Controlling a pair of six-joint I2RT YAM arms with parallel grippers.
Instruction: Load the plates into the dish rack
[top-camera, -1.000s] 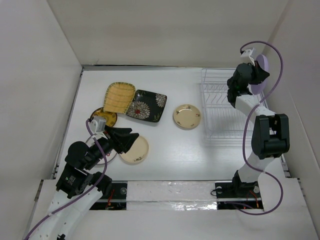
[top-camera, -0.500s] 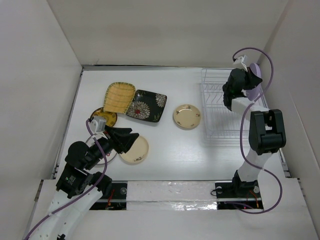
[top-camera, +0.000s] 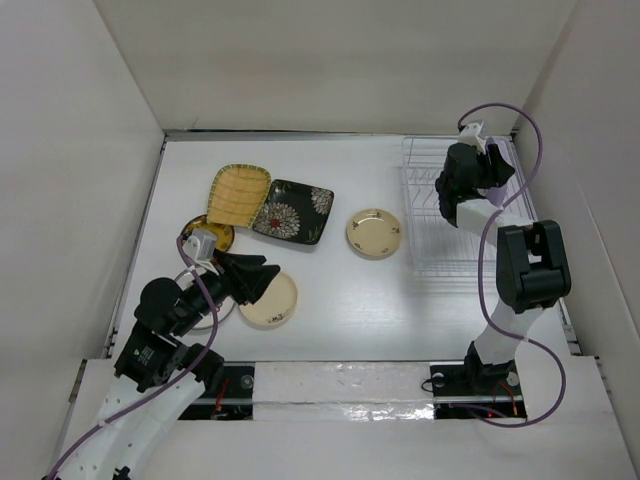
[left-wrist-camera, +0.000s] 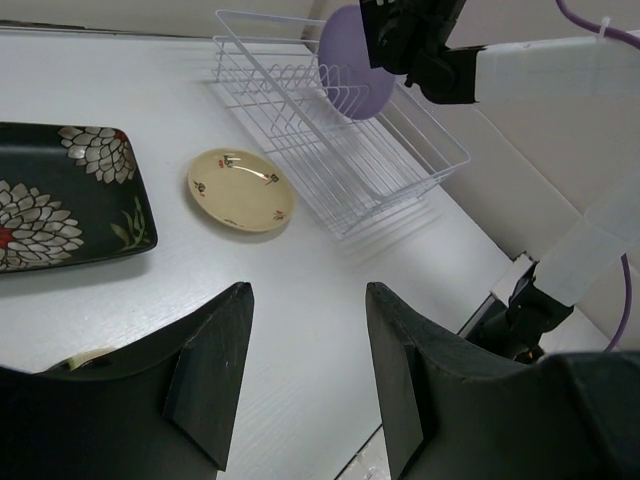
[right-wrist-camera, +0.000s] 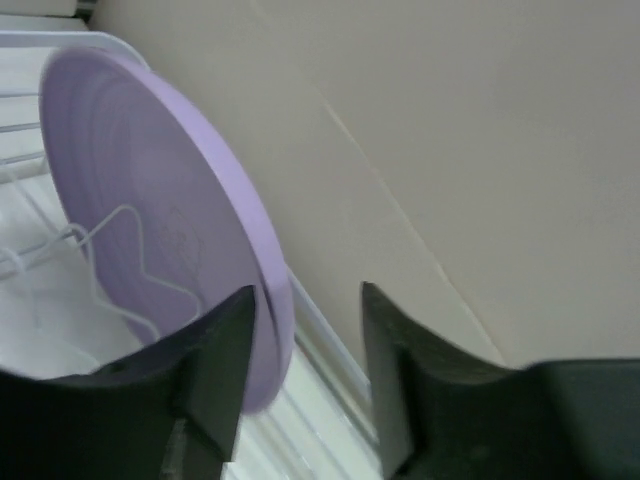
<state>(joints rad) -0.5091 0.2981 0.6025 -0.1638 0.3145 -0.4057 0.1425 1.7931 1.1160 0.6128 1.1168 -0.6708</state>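
Observation:
The lavender plate (right-wrist-camera: 130, 200) stands on edge among the wires of the white dish rack (top-camera: 440, 215), at its far right end. My right gripper (right-wrist-camera: 307, 290) is open around the plate's rim, which lies beside the left finger. High at the near left, my left gripper (left-wrist-camera: 307, 288) is open and holds nothing, well above a plain cream plate (top-camera: 272, 299). A yellow woven plate (top-camera: 238, 193), a black flowered plate (top-camera: 292, 211), a brown-gold plate (top-camera: 215, 232) and a gold-rimmed cream plate (top-camera: 374, 232) lie on the table.
The enclosure's right wall runs close behind the rack, and more walls close the back and left. A round white dish rim (top-camera: 190, 276) shows partly under my left arm. The rack's near slots hold nothing.
My right gripper carried the lavender plate left and down into the rack, then opened its jaws off it. The left arm has hardly moved.

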